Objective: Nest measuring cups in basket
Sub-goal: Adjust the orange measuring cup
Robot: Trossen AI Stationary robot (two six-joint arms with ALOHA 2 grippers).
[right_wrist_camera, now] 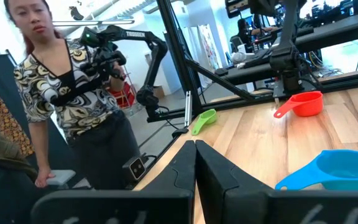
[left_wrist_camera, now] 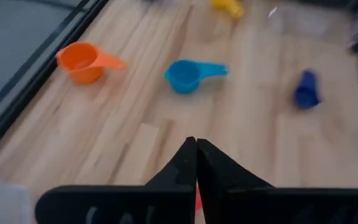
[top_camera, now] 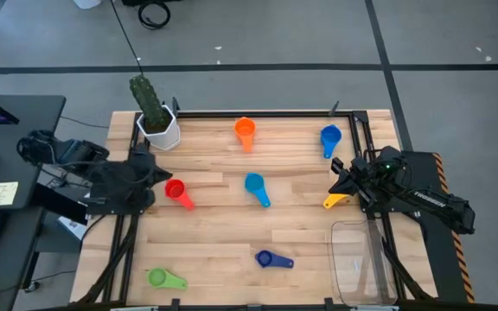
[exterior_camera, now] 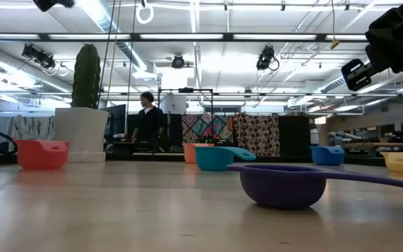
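Seven measuring cups rest bottom-down on the wooden table: orange (top_camera: 245, 130), blue (top_camera: 330, 136), light blue (top_camera: 254, 184), red (top_camera: 175, 190), yellow (top_camera: 335, 200), dark blue (top_camera: 266, 257) and green (top_camera: 158, 277). The clear basket (top_camera: 361, 259) stands at the near right and holds no cup. My left gripper (left_wrist_camera: 196, 148) is shut and empty, raised at the table's left edge just left of the red cup (right_wrist_camera: 306, 104). My right gripper (right_wrist_camera: 195, 148) is shut and empty at the right edge, beside the yellow cup.
A white pot with a cactus (top_camera: 156, 121) stands at the far left corner. A black frame rail (top_camera: 258, 112) runs along the table's far edge. Bare wood lies between the cups at mid-table. A person (right_wrist_camera: 61, 93) stands beyond the table's near side.
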